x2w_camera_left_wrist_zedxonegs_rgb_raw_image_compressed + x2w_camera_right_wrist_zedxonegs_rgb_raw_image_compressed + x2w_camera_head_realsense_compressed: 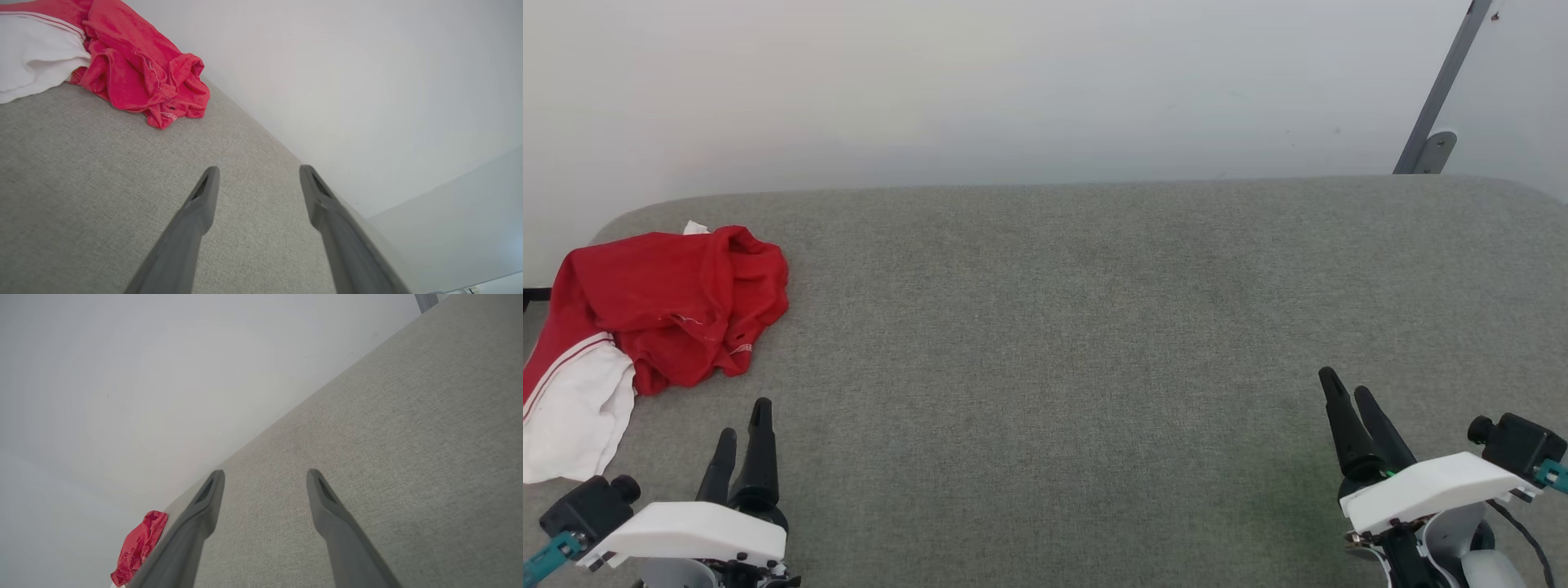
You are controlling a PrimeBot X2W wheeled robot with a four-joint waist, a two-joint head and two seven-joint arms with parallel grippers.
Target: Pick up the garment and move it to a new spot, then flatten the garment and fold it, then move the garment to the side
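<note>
The garment (pixel 662 306) lies crumpled at the far left of the grey fabric surface, bright red with a white panel hanging over the left edge. It also shows at the upper left of the left wrist view as the garment (pixel 139 69), and small and far off in the right wrist view as the garment (pixel 139 545). My left gripper (pixel 743 425) hovers near the front left, just below and right of the heap, open and empty, as the left gripper (pixel 257 173). My right gripper (pixel 1346 385) stands at the front right, open with nothing between its fingers, as the right gripper (pixel 265 475).
The grey fabric surface (pixel 1078 327) spreads wide between the two arms, with rounded back corners. A pale wall rises right behind its back edge. A grey metal strut (pixel 1437 98) leans at the back right.
</note>
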